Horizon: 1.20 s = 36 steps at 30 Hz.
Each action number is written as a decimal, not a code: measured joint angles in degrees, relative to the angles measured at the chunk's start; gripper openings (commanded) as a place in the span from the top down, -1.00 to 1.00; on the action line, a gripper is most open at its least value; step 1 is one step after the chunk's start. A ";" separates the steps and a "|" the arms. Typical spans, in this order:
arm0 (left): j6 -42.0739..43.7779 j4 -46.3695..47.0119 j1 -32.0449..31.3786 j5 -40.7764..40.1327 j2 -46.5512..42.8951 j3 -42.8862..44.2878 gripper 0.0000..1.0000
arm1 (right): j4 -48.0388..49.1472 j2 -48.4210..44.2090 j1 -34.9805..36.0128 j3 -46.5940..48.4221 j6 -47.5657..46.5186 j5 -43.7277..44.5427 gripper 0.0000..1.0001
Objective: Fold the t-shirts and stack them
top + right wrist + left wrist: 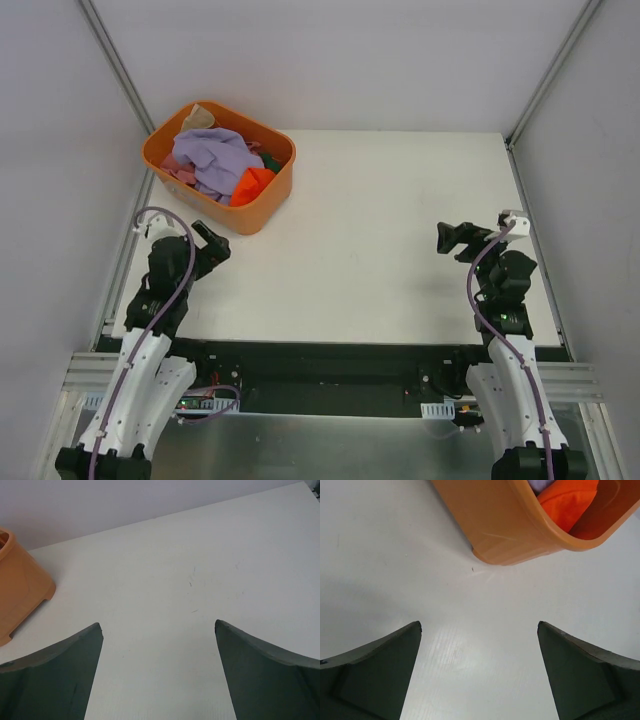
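No legible text, brand, number or sign appears in any view. One small white tag (437, 410) sits on the base rail (330, 375) at 5 o'clock in the top view; its print is too small to read.

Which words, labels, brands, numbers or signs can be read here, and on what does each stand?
No text can be read.
The orange tub, the t-shirts and the table show no print.
The small white part at the right arm's base is too small to tell.
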 measured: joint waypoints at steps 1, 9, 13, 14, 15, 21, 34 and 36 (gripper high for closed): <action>0.39 -0.02 0.00 0.74 2.14 0.63 -0.98 | 0.00 0.11 0.00 0.00 0.17 0.26 -0.93; 2.93 -0.04 0.00 3.96 10.05 5.51 -0.98 | 0.00 -0.04 0.00 -0.11 0.37 -0.28 -0.93; 3.19 0.24 0.00 2.43 14.45 11.13 -0.98 | -0.07 -0.57 0.00 -0.24 0.68 -0.28 -0.93; 3.23 0.15 0.00 1.86 16.41 13.05 -0.98 | -0.07 -0.59 0.00 -0.24 0.72 -0.31 -0.93; 3.37 0.09 0.00 1.16 18.03 14.80 -0.98 | -0.13 -0.52 0.00 -0.24 0.72 -0.31 -0.93; 5.57 1.33 0.02 -2.01 35.36 29.35 -0.98 | -2.93 3.56 0.00 0.66 0.76 -0.28 -0.93; 13.49 1.25 0.02 -9.90 69.79 57.31 -0.29 | -5.05 6.62 0.00 1.42 0.37 -1.49 -0.93; 15.02 1.05 0.02 -11.15 74.93 62.12 0.00 | -5.05 6.64 0.00 1.42 0.31 -1.49 -0.93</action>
